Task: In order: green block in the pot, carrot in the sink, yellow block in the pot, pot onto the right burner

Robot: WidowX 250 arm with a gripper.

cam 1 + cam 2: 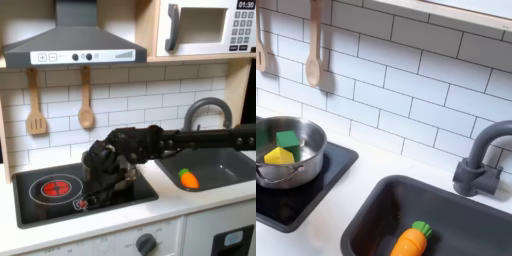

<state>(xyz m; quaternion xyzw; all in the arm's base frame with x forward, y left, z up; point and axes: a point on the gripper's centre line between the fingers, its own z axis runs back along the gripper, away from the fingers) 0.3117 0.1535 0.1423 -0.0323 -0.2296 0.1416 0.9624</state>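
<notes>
White subway-tile wall (130,95) with grey grout backs the toy kitchen in both exterior views. In the first exterior view, two wooden utensils (36,105) hang on the wall below a grey range hood (72,40); a microwave (208,25) sits right of the hood. White desk (120,215) below.

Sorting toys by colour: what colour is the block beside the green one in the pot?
Yellow: the yellow block shows best in the second exterior view.
</notes>
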